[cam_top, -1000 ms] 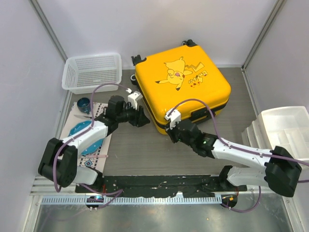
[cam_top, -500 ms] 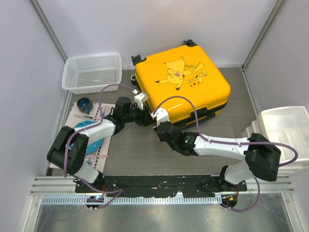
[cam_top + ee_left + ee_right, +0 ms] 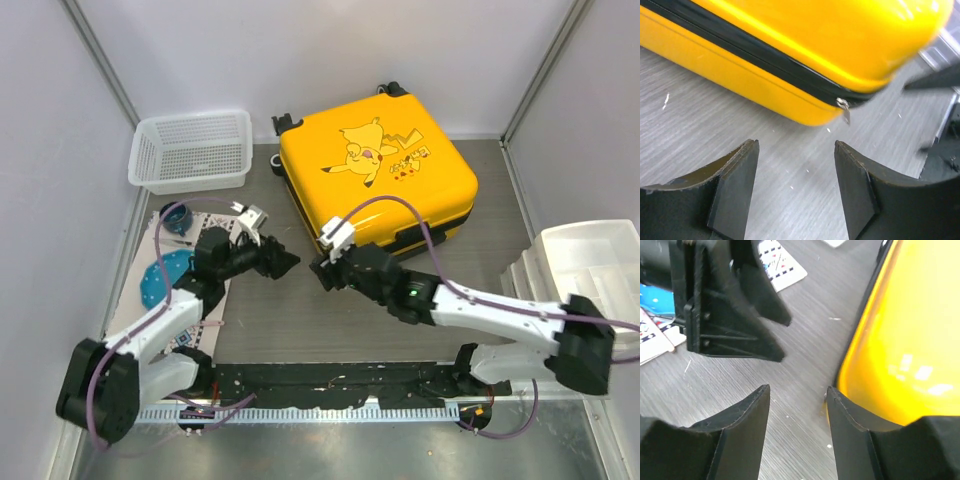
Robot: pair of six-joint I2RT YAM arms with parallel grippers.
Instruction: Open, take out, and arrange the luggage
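Top external: the left end effector (image 3: 283, 258) and right end effector (image 3: 322, 269) are raised beside the luggage (image 3: 375, 170). Both are gaping, empty.

Bright, even overhead light glints off the luggage (image 3: 910, 335); both wrist views are softly blurred.

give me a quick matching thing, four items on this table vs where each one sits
1 luggage
2 mesh basket
3 blue plate
4 white bins

a far left corner
b right edge
c left side, nearer than the basket
d back middle, lid shut

Pairs: 1-d, 2-a, 3-c, 4-b
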